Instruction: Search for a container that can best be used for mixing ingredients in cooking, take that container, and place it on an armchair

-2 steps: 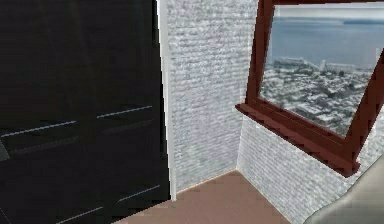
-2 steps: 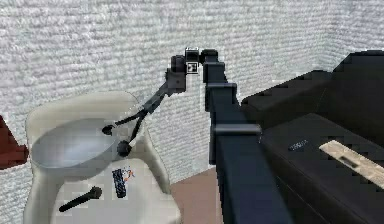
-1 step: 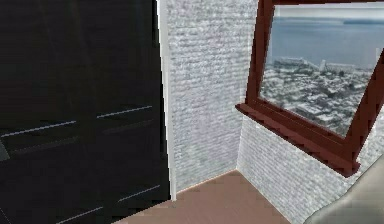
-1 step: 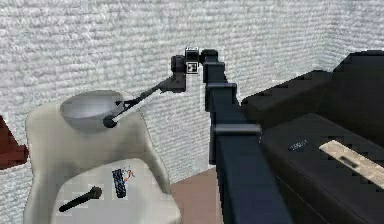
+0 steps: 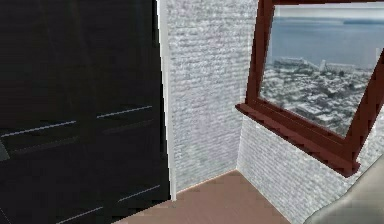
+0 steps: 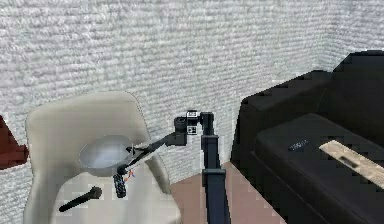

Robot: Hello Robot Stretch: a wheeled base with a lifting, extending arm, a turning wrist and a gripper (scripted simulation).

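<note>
Forward view: tall black cabinet (image 5: 80, 110) on the left, white brick wall (image 5: 205, 90) in the corner, red-framed window (image 5: 320, 70) on the right. Arm side view: pale bowl (image 6: 100, 153) sits on the cream armchair (image 6: 60, 120) seat, with a black stick-shaped item (image 6: 80, 198) lying in front of it. The hand (image 6: 138, 153) is at the bowl's rim; can't tell its grip state or whether it holds anything. Black sofa (image 6: 300, 110) on the right.

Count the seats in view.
2: a cream armchair at the arm side view's left, with a bowl on it, and a black sofa at its right. Others may be hidden beyond the frames.
</note>
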